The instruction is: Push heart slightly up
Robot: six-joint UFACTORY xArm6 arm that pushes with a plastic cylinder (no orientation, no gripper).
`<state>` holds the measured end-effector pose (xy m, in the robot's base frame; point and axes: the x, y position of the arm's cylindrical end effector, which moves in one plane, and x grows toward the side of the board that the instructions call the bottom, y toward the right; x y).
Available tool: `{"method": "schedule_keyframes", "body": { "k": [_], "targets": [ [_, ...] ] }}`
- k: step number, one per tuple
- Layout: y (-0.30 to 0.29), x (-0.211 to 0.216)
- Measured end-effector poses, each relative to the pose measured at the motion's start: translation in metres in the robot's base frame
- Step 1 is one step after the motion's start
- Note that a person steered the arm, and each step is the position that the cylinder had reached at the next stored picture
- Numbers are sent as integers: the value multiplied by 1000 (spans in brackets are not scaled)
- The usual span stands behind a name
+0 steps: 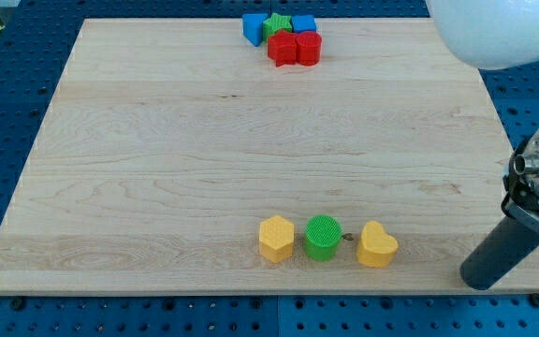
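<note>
The yellow heart (377, 245) lies near the board's bottom edge, right of centre. A green cylinder (323, 237) sits just to its left, and a yellow hexagon (276, 239) is left of that. The dark rod comes in from the view's right. My tip (482, 279) rests near the board's bottom right corner, well to the right of the heart and a little lower. It touches no block.
A tight cluster sits at the board's top edge: a blue block (253, 28), a green block (276, 24), another blue block (303, 22) and two red blocks (282, 49) (309, 47). The wooden board (157, 168) lies on a blue perforated table.
</note>
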<state>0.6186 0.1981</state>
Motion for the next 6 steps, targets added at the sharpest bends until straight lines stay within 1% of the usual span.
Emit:
{"method": "schedule_keyframes", "body": {
  "k": [1, 3, 4, 5, 6],
  "targets": [
    [-16, 0],
    [-99, 0],
    [-106, -11],
    [-106, -39],
    [-106, -39]
  ]
}}
